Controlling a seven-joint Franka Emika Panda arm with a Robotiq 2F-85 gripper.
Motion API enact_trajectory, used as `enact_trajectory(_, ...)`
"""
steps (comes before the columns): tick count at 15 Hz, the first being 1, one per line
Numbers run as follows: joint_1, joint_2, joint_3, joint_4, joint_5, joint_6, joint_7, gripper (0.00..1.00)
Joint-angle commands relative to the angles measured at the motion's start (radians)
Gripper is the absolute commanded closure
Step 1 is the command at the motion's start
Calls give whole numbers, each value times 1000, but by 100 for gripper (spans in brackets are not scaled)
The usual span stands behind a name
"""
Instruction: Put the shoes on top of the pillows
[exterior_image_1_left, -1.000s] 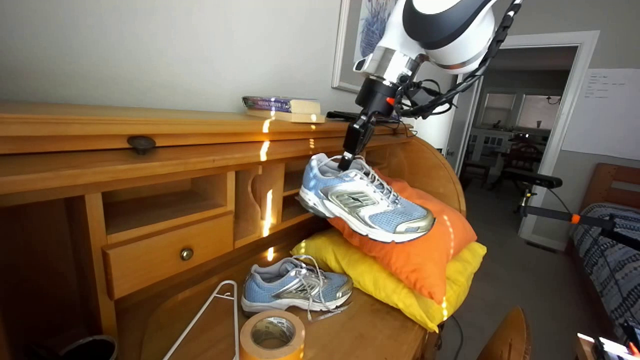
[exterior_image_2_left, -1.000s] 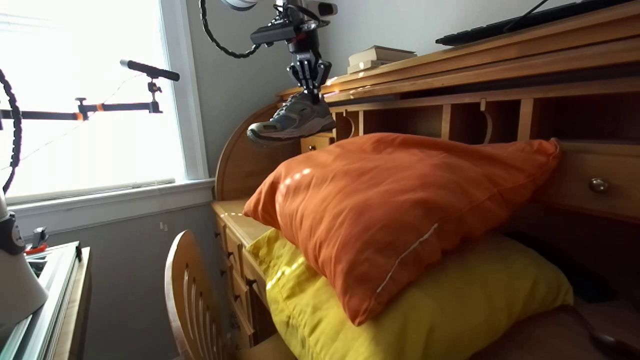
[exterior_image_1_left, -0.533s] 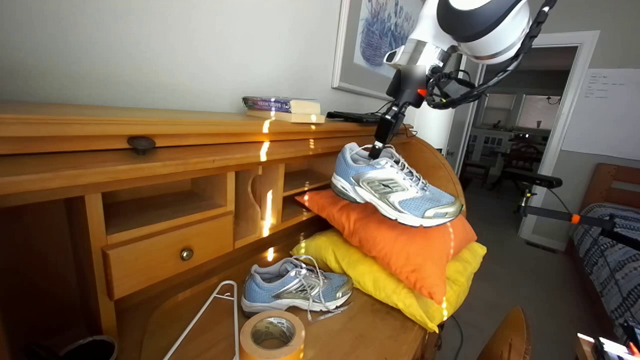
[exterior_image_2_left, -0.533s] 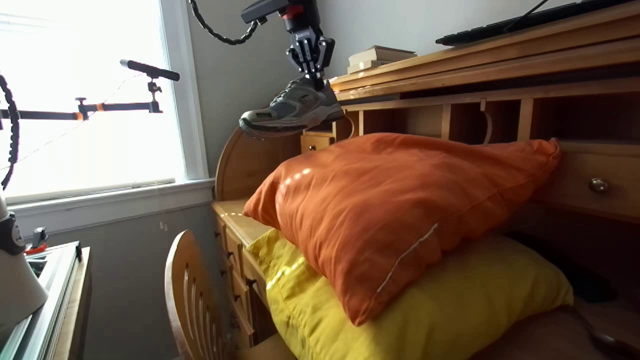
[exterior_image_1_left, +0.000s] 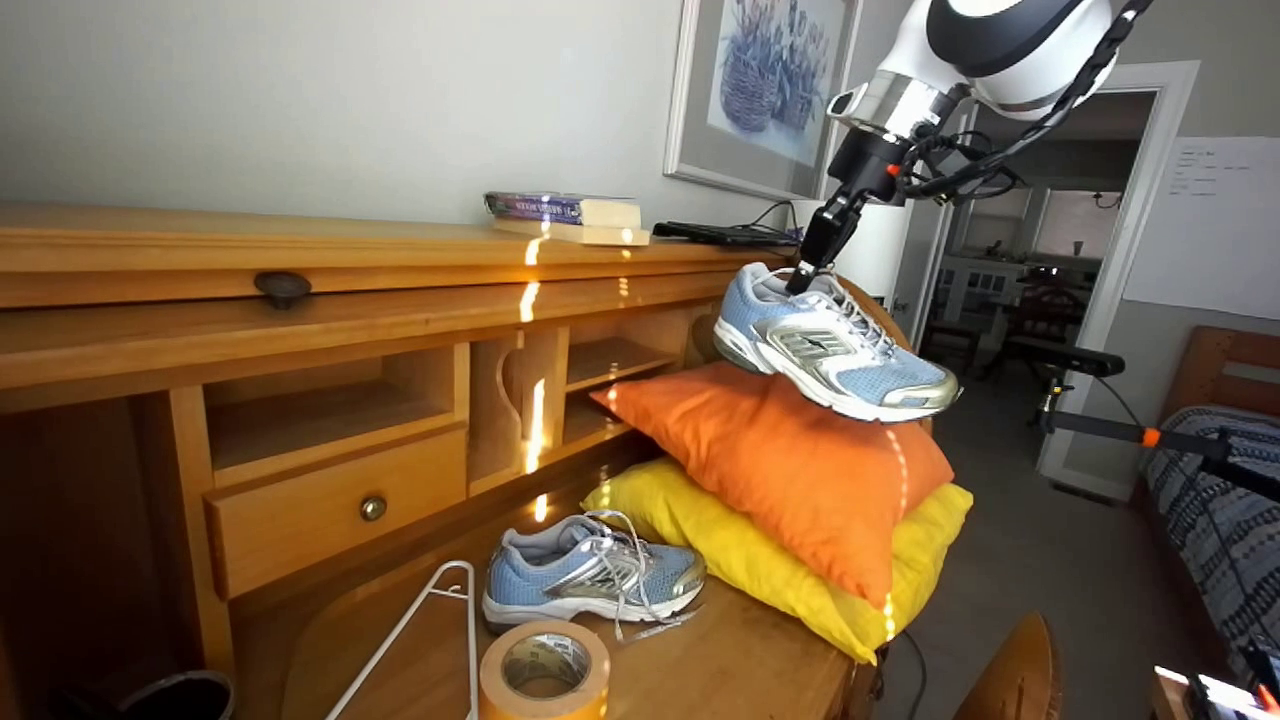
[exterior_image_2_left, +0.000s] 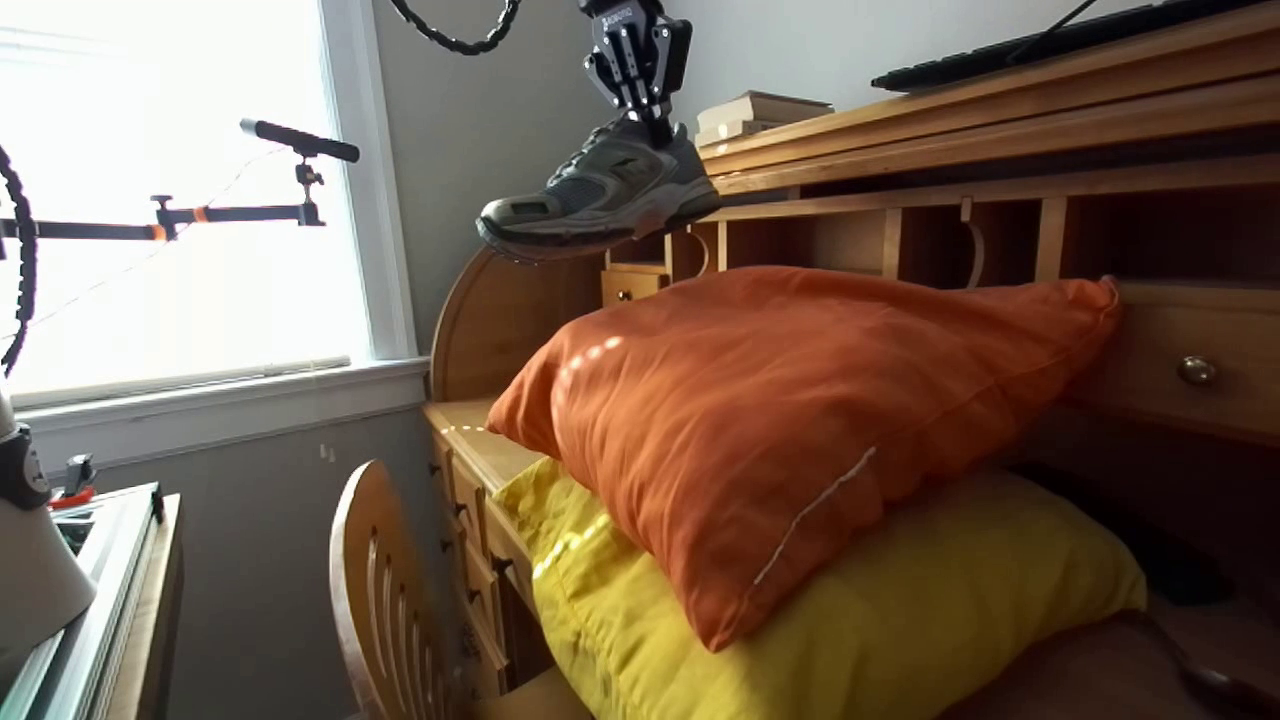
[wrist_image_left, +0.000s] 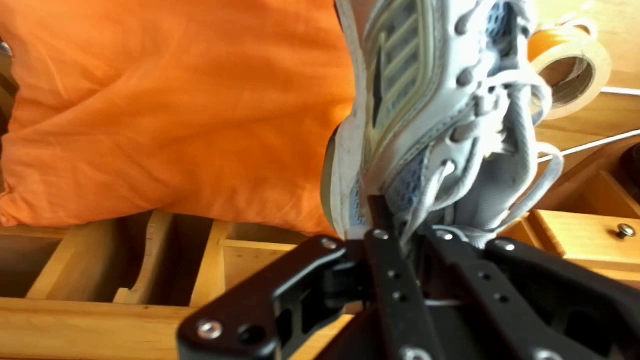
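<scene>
My gripper (exterior_image_1_left: 800, 280) is shut on the opening edge of a grey, white and light blue shoe (exterior_image_1_left: 835, 350) and holds it in the air, toe slightly down. In an exterior view the held shoe (exterior_image_2_left: 600, 195) hangs above the level of the orange pillow (exterior_image_2_left: 780, 400), apart from it. In the wrist view the shoe (wrist_image_left: 405, 85) is between the fingers (wrist_image_left: 400, 220), with the orange pillow (wrist_image_left: 175, 115) beside and below it. The orange pillow lies on the yellow pillow (exterior_image_2_left: 880, 600) on the desk. The other shoe (exterior_image_1_left: 590, 575) stands on the desk beside the pillows, laces loose.
A roll of tape (exterior_image_1_left: 545, 675) and a white hanger (exterior_image_1_left: 400, 630) lie near the standing shoe. The desk's cubbies and upper ledge (exterior_image_1_left: 400, 310) rise behind. Books (exterior_image_1_left: 570, 215) and a keyboard (exterior_image_2_left: 1060, 45) lie on top. A wooden chair (exterior_image_2_left: 385, 600) stands in front.
My gripper has carried the held shoe to the right and up in an exterior view, and up and nearer the camera in another. The pillows and the standing shoe have not moved.
</scene>
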Motion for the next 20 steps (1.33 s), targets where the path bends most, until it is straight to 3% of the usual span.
enact_trajectory(1,-2,4,-39,-5,-27,33,-82,98)
enact_trajectory(6,-2,67,-78,3,-15,93,-174,98)
enact_trajectory(14,-11,185,-94,15,145,255,-256,98)
enact_trajectory(16,-19,209,-89,22,161,278,-257,64)
enact_trajectory(20,-29,228,-78,29,169,312,-253,35)
